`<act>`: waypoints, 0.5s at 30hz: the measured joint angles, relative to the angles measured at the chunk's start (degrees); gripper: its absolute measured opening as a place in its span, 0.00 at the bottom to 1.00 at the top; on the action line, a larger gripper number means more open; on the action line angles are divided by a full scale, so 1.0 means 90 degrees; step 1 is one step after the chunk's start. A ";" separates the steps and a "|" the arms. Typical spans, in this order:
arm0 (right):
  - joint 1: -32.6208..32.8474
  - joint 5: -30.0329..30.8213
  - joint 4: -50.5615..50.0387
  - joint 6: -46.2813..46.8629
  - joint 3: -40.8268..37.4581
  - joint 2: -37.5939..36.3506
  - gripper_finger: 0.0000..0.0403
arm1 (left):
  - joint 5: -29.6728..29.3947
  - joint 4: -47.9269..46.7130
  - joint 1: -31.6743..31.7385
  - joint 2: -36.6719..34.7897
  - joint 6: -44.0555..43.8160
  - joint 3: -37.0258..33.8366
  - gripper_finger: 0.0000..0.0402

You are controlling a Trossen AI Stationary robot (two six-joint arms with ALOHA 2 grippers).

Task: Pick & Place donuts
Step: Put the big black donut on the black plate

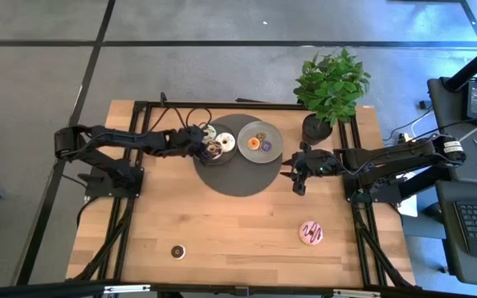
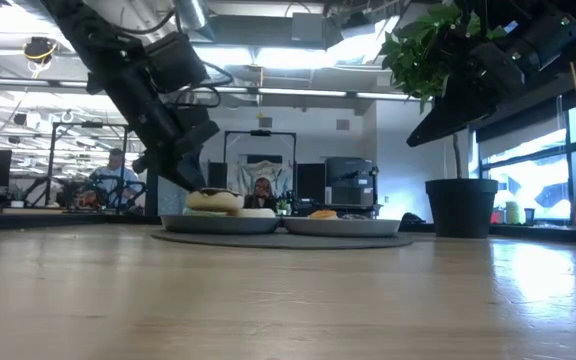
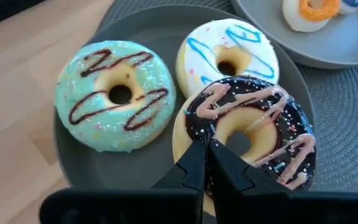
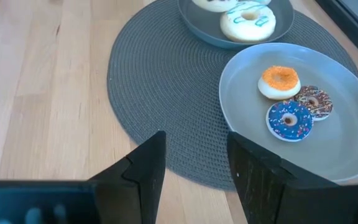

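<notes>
Here the left gripper, fingers pinched together, rests over the chocolate donut, with 2 iced rings just beyond on a smooth dark plate. The right gripper hangs spread over the woven mat's edge. Only the high view shows the pink donut on bare wood nearer the table's front.
</notes>
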 joint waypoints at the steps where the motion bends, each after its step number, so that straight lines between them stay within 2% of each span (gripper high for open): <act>1: 0.0000 -0.0002 0.0002 0.0000 0.0000 0.0000 0.43 | 0.0006 0.0003 -0.0012 0.0000 0.0000 0.0000 0.01; 15: 0.0000 -0.0012 -0.0013 0.0000 0.0000 0.0000 0.43 | 0.0050 0.0221 -0.0061 -0.0094 0.0081 0.0025 0.01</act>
